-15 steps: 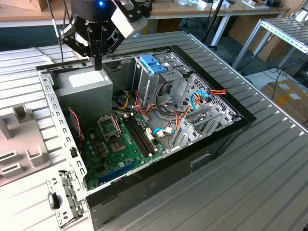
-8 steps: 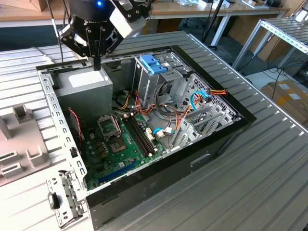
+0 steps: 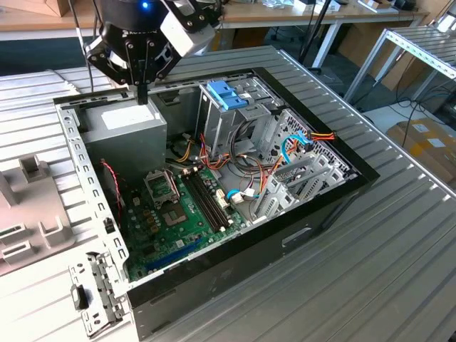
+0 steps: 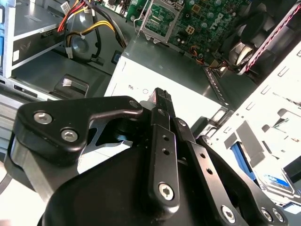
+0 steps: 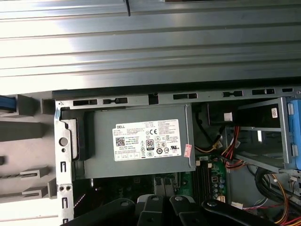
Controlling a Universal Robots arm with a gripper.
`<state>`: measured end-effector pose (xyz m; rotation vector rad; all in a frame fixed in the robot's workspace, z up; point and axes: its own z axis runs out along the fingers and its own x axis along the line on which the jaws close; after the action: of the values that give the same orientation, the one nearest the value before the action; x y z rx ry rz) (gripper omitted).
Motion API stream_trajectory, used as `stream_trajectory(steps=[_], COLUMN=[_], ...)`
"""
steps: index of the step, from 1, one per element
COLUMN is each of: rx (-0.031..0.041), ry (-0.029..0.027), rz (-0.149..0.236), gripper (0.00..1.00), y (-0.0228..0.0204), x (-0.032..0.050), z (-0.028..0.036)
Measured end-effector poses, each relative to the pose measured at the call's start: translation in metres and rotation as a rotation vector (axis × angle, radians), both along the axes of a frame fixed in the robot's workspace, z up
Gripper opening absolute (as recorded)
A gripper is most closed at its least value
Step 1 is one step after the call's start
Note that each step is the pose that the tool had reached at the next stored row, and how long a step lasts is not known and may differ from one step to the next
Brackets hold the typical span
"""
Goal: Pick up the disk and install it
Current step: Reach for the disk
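My gripper [image 3: 142,92] hangs over the far corner of the open computer case [image 3: 320,206], on the exterior view's left, just above the grey power-supply box [image 3: 125,125]. Its black fingers are shut together with nothing between them, and in the second wrist view the gripper [image 4: 162,97] points down at that box [image 4: 155,70]. At the edge of the second wrist view, outside the case wall, lies a flat piece with a white label and a blue band, which looks like the disk [image 4: 278,182]; most of it is cut off.
Inside the case are a metal drive cage with light-blue tabs [image 3: 228,96], the green motherboard [image 3: 178,206] and bundles of coloured cables [image 3: 249,167]. A grey fixture [image 3: 28,206] and a loose metal bracket [image 3: 96,296] lie on the ribbed table on the exterior view's left.
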<state>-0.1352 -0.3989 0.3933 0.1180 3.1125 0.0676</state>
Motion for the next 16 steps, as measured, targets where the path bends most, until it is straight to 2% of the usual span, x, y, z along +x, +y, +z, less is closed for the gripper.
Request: stream_trajectory(steps=[16], rx=[0.0000], ry=[0.0000], rz=[0.000], gripper=[0.11], y=[0.0000], x=[-0.0050], z=[0.0000])
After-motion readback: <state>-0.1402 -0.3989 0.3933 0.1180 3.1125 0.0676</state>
